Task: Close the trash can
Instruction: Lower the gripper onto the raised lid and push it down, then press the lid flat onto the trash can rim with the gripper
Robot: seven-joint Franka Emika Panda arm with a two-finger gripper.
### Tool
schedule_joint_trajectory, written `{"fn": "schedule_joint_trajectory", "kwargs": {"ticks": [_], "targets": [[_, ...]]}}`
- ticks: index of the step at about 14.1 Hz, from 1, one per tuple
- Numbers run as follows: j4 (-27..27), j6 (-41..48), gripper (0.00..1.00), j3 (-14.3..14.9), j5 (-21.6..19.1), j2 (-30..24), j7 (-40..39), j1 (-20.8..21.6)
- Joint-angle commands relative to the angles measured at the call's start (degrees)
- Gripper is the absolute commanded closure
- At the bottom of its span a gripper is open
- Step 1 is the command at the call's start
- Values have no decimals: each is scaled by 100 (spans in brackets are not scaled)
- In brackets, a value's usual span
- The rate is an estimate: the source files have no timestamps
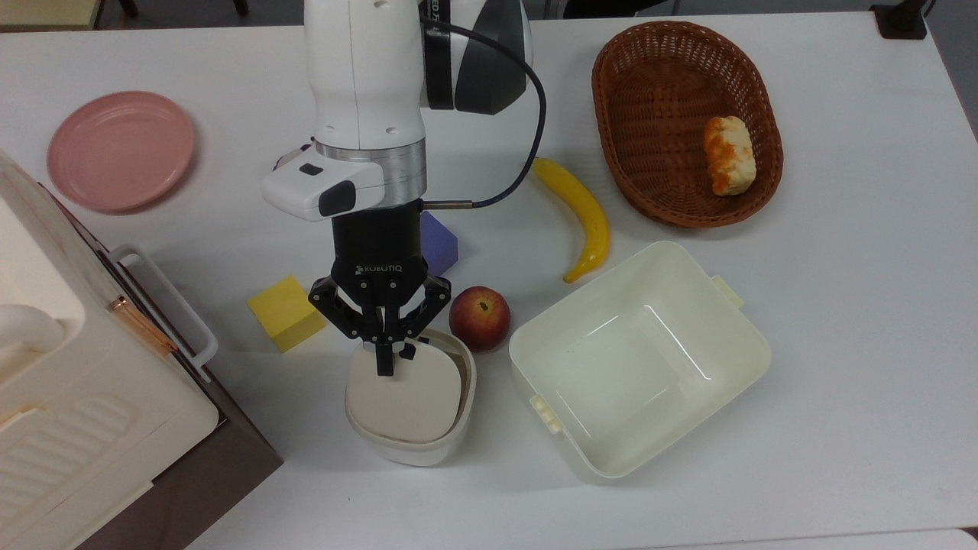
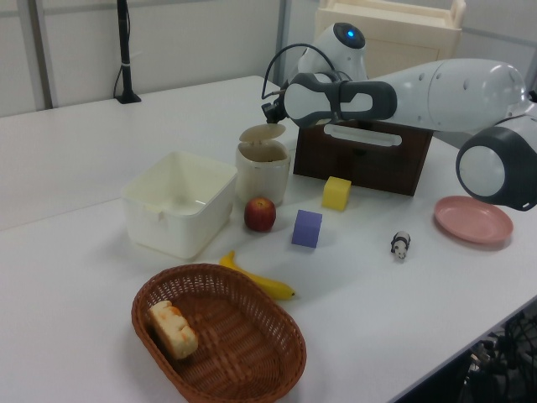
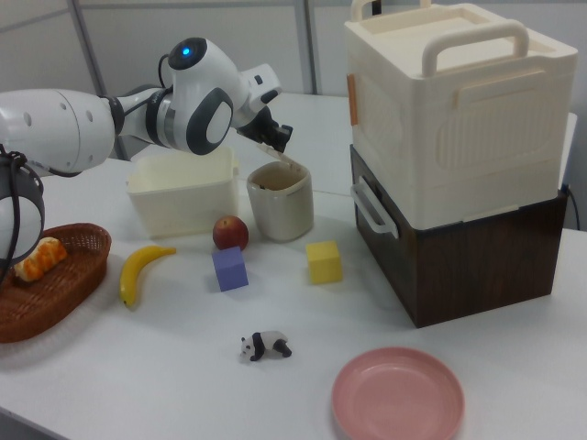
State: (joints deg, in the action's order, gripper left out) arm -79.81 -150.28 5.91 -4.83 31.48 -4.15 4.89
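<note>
My fingers (image 1: 384, 365) are pressed together, tip resting on the trash can (image 1: 409, 412) lid (image 1: 403, 401); lid tilted low, not fully shut.

Trash can (image 1: 409, 447) cream-white; lid (image 1: 403, 397) beige, small dark button near free edge. Hand (image 1: 384, 365) black, white lettering on body; arm (image 2: 445, 84) white with dark grey joints. Counter (image 1: 840, 305) white. Apple (image 1: 479, 318) red with yellowish patch. Banana (image 1: 581, 214) yellow. Cube (image 1: 286, 312) yellow; second cube (image 3: 229, 268) purple. Plate (image 1: 121, 150) pink. Basket (image 1: 657, 114) brown wicker weave, holding bread (image 1: 729, 155) pale with orange patches. Tub (image 1: 638, 359) cream. Box (image 3: 449, 156) cream on top, dark brown base, copper-coloured clasp. Panda toy (image 3: 266, 346) black and white.
</note>
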Motion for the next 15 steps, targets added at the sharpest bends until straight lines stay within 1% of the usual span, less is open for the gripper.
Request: {"fn": "schedule_joint_trajectory", "kwargs": {"ticks": [1, 4, 8, 15], "targets": [[-666, -115, 100, -29, 87, -361, -208, 21], [-921, -107, 100, -29, 87, -467, -235, 39], [-1133, -107, 100, -29, 96, -572, -288, 47], [-1186, -107, 100, -29, 105, -529, -305, 65]]}}
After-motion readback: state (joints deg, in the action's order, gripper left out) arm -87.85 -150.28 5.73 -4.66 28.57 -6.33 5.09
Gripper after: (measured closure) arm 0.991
